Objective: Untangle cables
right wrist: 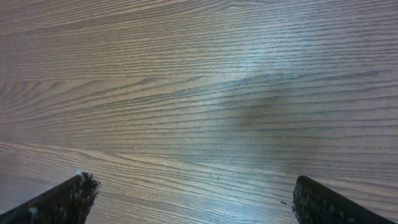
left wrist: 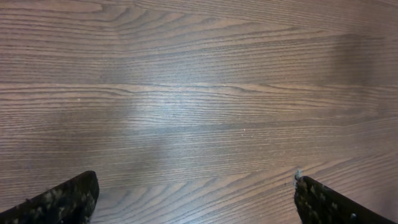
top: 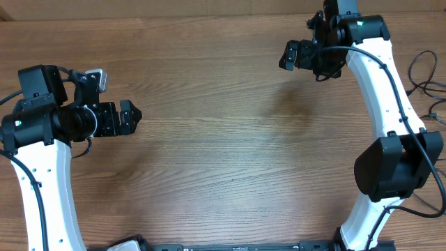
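Outside the right arm (top: 376, 70), thin black cables (top: 431, 88) lay on the wooden worktop (top: 223, 146), partly hidden by that arm and cut off at the frame's edge; their plug ends were too small to make out. Well apart from the right arm, the left arm (top: 42, 174) hung over the wood. The left jaws and the right jaws stood spread wide, gripping nothing, only their tips showing in the wrist views.

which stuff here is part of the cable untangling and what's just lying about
Job in hand:
- cables, thin black cords at the far right edge
- left gripper, open, empty
- right gripper, open, empty

Just there:
- wooden table
- thicker black wires running along the arms
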